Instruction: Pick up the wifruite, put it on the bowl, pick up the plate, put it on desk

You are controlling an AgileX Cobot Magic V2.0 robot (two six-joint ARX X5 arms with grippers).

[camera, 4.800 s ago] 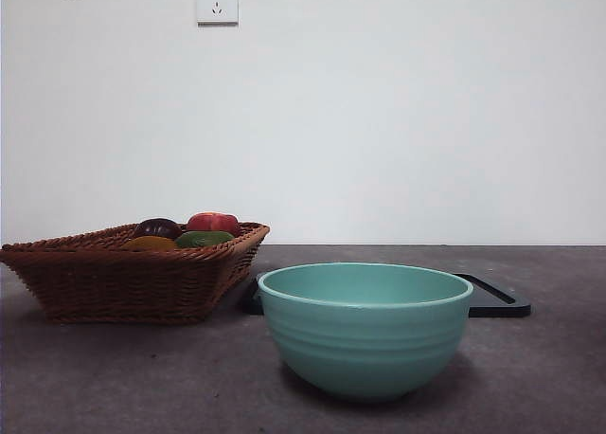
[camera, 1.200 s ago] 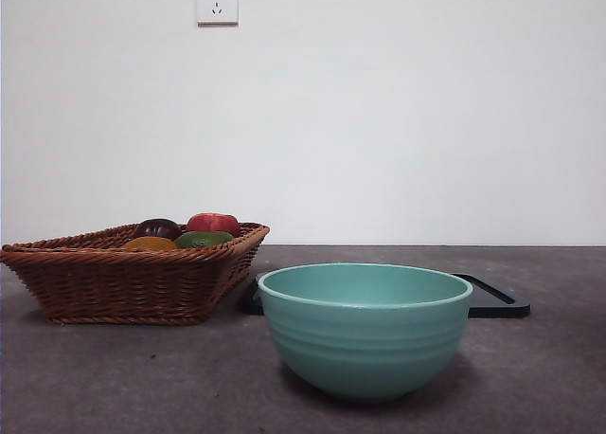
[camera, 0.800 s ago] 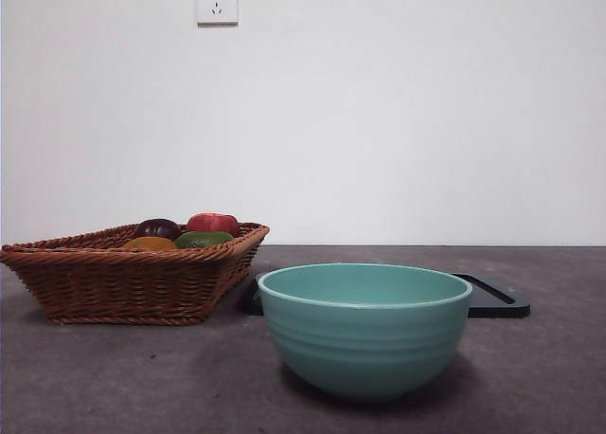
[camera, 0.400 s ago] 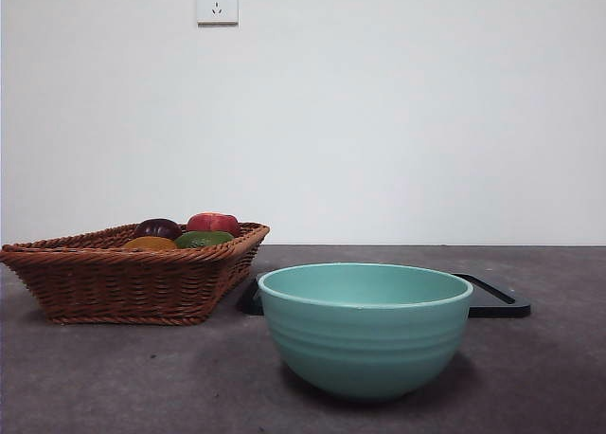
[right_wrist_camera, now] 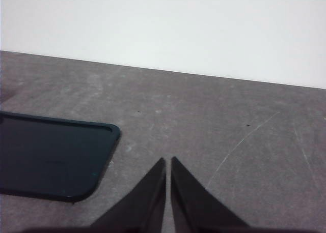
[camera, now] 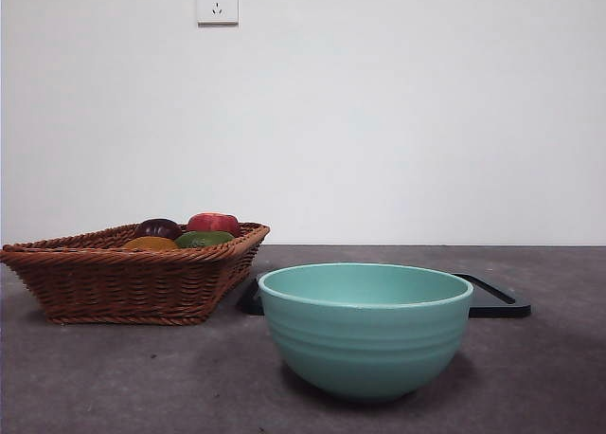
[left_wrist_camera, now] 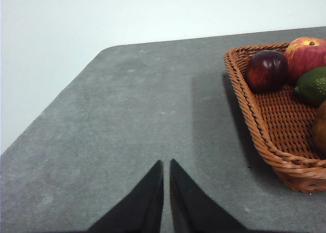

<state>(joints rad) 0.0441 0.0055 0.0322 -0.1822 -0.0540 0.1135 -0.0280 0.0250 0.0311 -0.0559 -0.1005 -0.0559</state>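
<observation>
1. Two claws are waiting above the desk (camera: 114,377), and neither is showing in the front view. The left claw (left_wrist_camera: 166,164) is hanging over bare desk beside the basket (left_wrist_camera: 265,136), its two black jaws pressed almost together with only a thin slit between them, gripping nothing.
2. The right claw (right_wrist_camera: 168,162) is hanging over bare desk just beside the corner of the black tray (right_wrist_camera: 46,162), its jaws likewise nearly touching and gripping nothing.
3. The bowl (camera: 365,330) is sitting upright on the desk, and nothing is showing above its rim in the front view; its inside is hidden from that view.
4. The basket is standing to the left of the bowl and a little farther back, apart from it.
5. The brownish-orange fruit (camera: 150,244) is lying in the basket, mostly hidden behind the basket's rim; in the left wrist view only its edge (left_wrist_camera: 320,128) is showing.
6. Also lying in the basket are a dark purple fruit (camera: 157,228), a red fruit (camera: 213,223) and a green fruit (camera: 203,238), the green one sitting just beside the brownish-orange one.
7. The black tray is lying flat on the desk behind the bowl, reaching out to the bowl's right.
8. A wall socket (camera: 217,2) is sitting high on the white wall, above the basket.
</observation>
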